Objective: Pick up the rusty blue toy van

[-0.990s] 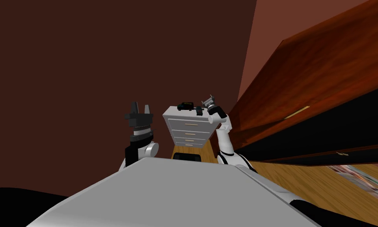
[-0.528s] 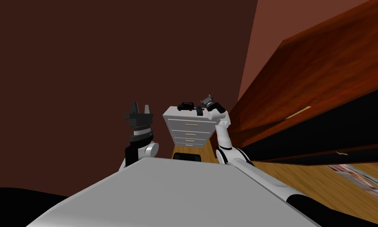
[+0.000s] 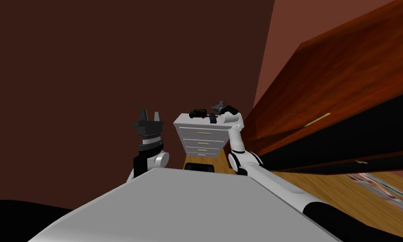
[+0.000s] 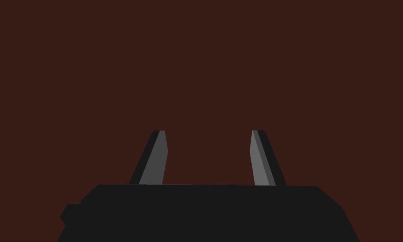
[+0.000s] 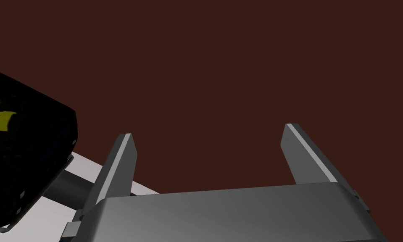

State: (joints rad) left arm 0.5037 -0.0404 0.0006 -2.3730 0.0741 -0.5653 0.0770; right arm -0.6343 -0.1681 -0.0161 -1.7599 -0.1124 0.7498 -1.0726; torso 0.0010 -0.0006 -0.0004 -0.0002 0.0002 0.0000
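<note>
White chest of drawers (image 3: 201, 135) is carrying the dark, yellow-lettered toy van (image 3: 197, 112) on top. Right gripper (image 3: 218, 105), fingers spread and empty, is swinging in beside it, so the grab is nearing; left gripper (image 3: 149, 114) is idling, fingers apart

White dresser (image 3: 200, 136), black toy (image 5: 24, 147) with yellow lettering, dark maroon wall (image 3: 112, 63), reddish-brown wardrobe (image 3: 343, 84)

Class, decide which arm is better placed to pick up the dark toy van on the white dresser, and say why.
Right. The right hand, open, is at the dresser top beside the van; the left hand is raised well off to one side.
</note>
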